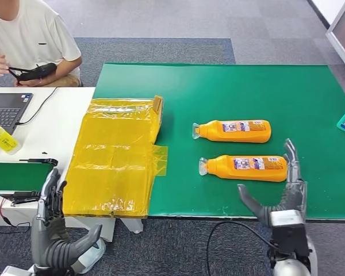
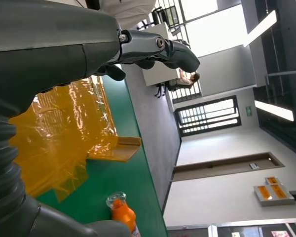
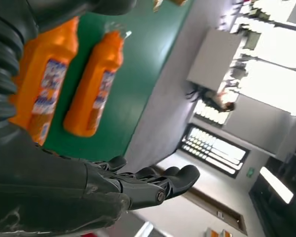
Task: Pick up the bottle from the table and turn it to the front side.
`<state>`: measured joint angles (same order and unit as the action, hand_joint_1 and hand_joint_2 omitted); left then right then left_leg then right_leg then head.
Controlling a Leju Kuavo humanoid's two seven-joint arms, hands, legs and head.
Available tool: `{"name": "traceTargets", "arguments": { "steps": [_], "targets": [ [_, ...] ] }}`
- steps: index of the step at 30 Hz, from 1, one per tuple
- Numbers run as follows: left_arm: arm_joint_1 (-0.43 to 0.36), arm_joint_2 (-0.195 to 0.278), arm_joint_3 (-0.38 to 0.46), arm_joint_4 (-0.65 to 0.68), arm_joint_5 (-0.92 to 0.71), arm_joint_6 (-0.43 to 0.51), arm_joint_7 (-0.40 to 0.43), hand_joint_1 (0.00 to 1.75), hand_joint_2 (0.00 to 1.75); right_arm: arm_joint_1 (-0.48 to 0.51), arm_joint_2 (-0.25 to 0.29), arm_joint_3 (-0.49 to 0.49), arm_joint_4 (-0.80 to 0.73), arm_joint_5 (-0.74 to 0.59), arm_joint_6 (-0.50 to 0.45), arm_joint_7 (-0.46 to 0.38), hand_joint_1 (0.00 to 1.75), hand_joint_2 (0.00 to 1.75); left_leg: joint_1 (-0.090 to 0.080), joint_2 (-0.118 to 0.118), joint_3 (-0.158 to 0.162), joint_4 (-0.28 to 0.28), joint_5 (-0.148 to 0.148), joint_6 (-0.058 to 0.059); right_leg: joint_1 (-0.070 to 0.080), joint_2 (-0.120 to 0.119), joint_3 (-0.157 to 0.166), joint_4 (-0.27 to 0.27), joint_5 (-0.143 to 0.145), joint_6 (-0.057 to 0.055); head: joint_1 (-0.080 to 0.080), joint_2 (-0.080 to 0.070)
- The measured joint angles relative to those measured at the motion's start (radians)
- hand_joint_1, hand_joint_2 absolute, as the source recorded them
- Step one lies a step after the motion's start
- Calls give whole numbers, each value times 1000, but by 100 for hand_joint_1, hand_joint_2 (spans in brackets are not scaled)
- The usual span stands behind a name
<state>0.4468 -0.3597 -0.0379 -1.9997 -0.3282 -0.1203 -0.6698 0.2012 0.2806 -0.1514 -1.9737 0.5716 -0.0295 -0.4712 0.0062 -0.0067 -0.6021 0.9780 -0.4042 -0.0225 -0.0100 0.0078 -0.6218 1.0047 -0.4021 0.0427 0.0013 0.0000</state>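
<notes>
Green bench [image 1: 249, 92] carries a yellow plastic sheet [image 1: 114, 155] and two orange bottles lying flat. Near bottle [image 1: 244, 168] sits just beside the right hand [image 1: 288, 192], whose fingers are apart, empty. Left hand [image 1: 53, 230] also empty. Bottle looks light, rigid, probably slick; grip mid-body.

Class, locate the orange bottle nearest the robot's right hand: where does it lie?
In the head view the nearer orange bottle lies on its side on the green mat, just ahead of the right hand, beside the second orange bottle.
</notes>
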Motion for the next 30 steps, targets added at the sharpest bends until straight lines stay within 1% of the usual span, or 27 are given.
{"name": "traceTargets", "arguments": {
  "steps": [3, 4, 6, 8, 11, 17, 20, 22, 25, 30],
  "targets": [
    [7, 0, 5, 0, 12, -1, -20, 0, 175, -8, -44, 0, 32, 232, -57, 121, 0, 175, 0, 0, 0, 0, 0, 0, 0, 0, 0, 0, 0, 0, 0, 0],
    [9, 0, 8, 0, 15, 0, -23, 0, 175, -10, -64, -1, 45, 288, -68, 158, 0, 175, 0, 0, 0, 0, 0, 1, 0, 0, 0, 0, 0, 0, 0, 0],
    [13, 0, 13, 0, 23, 2, -26, 0, 175, -10, -111, -4, 68, 352, -62, 217, 0, 175, -1, 0, 0, 0, -1, 1, -1, 0, 1, -1, 0, 1, 0, 0],
    [20, 0, 19, 0, 30, 5, -27, 0, 175, -9, -161, -14, 86, 370, -43, 249, 0, 175, -1, 0, 0, 0, -1, 2, -1, 0, 1, -1, 0, 1, 0, 0],
    [26, 0, 26, 0, 31, 6, -27, 0, 175, -7, -212, -29, 99, 372, -29, 259, 0, 175, -1, 0, 0, 0, -1, 2, -2, 0, 0, -1, 0, 1, 0, 0],
    [29, 0, 35, 0, 32, 6, -28, 0, 175, -7, -256, -37, 114, 378, -20, 267, 0, 175, -1, 0, 0, 0, -1, 2, -1, 0, 0, -1, 0, 1, 0, 0],
    [30, 0, 40, 0, 31, 10, -28, 0, 175, -5, -293, -38, 120, 402, 12, 298, 0, 175, -1, 0, 0, 0, -1, 2, -1, 0, 0, -1, 0, 1, 0, 0],
    [33, 0, 43, 0, 28, 16, -28, 0, 175, 0, -345, -43, 124, 431, 56, 332, 0, 175, -2, 0, 0, 0, -1, 3, -2, 0, 1, -1, 0, 2, 0, 0],
    [41, 0, 49, -1, 29, 22, -29, 0, 175, 7, -448, -65, 130, 447, 135, 358, 0, 175, -4, 0, 0, 0, -2, 4, -4, 0, 2, -1, 0, 4, 0, 0],
    [49, 0, 61, -3, 14, 19, -30, 0, 175, -8, -628, -81, 143, 369, 266, 369, 0, 175, -7, 0, 0, 0, -2, 7, -7, 0, 2, -1, 0, 6, 0, 0]
  ]
}}
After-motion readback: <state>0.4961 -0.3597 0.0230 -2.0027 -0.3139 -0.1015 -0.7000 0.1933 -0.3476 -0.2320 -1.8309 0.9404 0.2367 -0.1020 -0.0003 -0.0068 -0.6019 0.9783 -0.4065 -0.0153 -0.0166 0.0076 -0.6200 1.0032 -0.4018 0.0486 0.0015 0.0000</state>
